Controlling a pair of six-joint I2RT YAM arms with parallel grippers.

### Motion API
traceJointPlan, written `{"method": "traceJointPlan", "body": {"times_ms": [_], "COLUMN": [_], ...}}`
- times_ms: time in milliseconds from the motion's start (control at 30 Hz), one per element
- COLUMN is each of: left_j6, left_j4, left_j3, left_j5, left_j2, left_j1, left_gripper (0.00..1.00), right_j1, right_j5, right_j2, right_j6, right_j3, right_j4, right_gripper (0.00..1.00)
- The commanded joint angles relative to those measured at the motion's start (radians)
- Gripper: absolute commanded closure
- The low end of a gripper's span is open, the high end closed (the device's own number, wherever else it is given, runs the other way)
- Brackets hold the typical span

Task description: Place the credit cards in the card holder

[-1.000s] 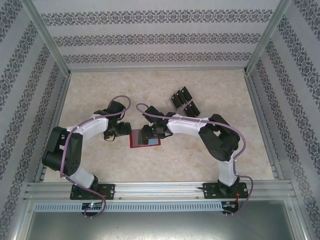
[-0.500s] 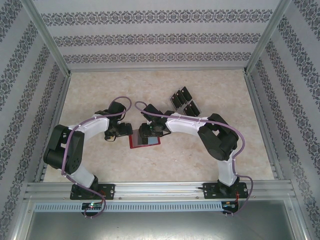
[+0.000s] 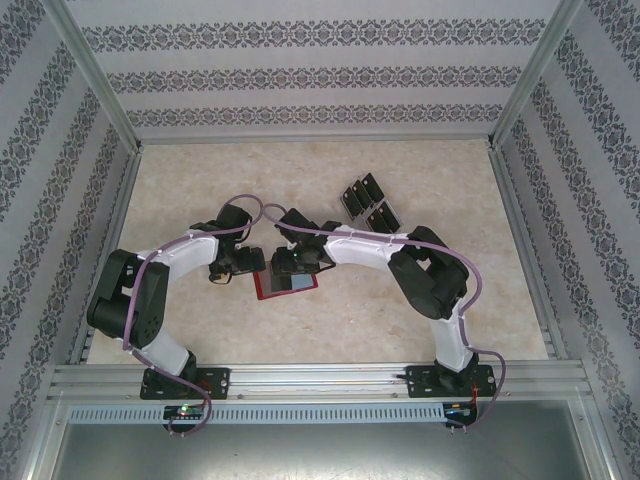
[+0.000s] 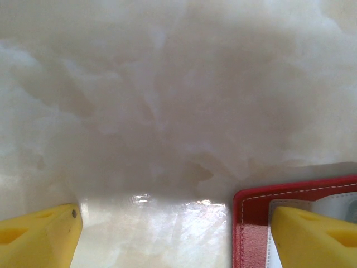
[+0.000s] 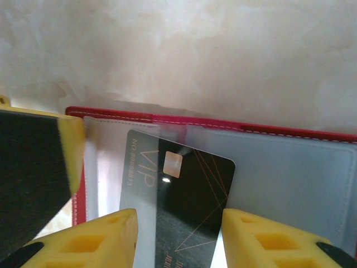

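The red card holder (image 3: 266,288) lies open on the table between my two grippers, its grey inner pockets facing up (image 5: 290,184). My right gripper (image 5: 179,237) is part open over a black credit card (image 5: 189,195) marked VIP. The card's left part lies under the clear pocket flap, tilted. My left gripper (image 4: 175,240) stands open at the holder's left edge. One of its yellow fingers (image 4: 315,234) rests on the holder's red corner (image 4: 251,223), the other over bare table. More black credit cards (image 3: 368,203) sit in a rack behind.
The clear tiered rack (image 3: 352,207) stands behind and to the right of the holder. Metal frame posts and patterned walls enclose the marble-look tabletop (image 3: 200,180), and an aluminium rail (image 3: 320,380) runs along the near edge.
My right gripper has shifted slightly to the left over the holder with the card. The left arm has stayed almost still.
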Motion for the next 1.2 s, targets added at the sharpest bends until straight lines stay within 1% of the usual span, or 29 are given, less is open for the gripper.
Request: {"method": "traceJointPlan", "body": {"times_ms": [0, 300, 400, 500, 667, 767, 1167], "left_j6": [0.012, 0.007, 0.000, -0.011, -0.009, 0.000, 0.010], "left_j4": [0.019, 0.019, 0.008, -0.014, -0.043, -0.052, -0.044], "left_j3": [-0.012, -0.010, -0.004, 0.006, 0.023, 0.025, -0.003], "left_j5": [0.018, 0.017, 0.006, -0.024, -0.046, -0.044, -0.050], "left_j2": [0.016, 0.023, 0.008, -0.029, -0.070, -0.079, -0.052], "left_j1": [0.006, -0.001, 0.000, 0.003, 0.034, 0.048, 0.050], "left_gripper": [0.11, 0.11, 0.11, 0.08, 0.05, 0.04, 0.03], "right_j1": [0.018, 0.031, 0.027, 0.020, 0.007, 0.002, 0.006], "right_j5": [-0.011, -0.028, 0.002, 0.020, 0.035, 0.032, 0.002], "right_j2": [0.015, 0.032, -0.001, -0.039, -0.075, -0.071, -0.024], "right_j6": [-0.003, 0.000, -0.002, 0.001, 0.004, 0.002, -0.005], "right_j3": [0.032, 0.063, 0.033, -0.008, -0.060, -0.068, -0.026], "right_j4": [-0.020, -0.023, -0.024, -0.020, -0.011, -0.005, -0.004], "right_gripper": [0.55, 0.55, 0.55, 0.55, 0.54, 0.54, 0.54]}}
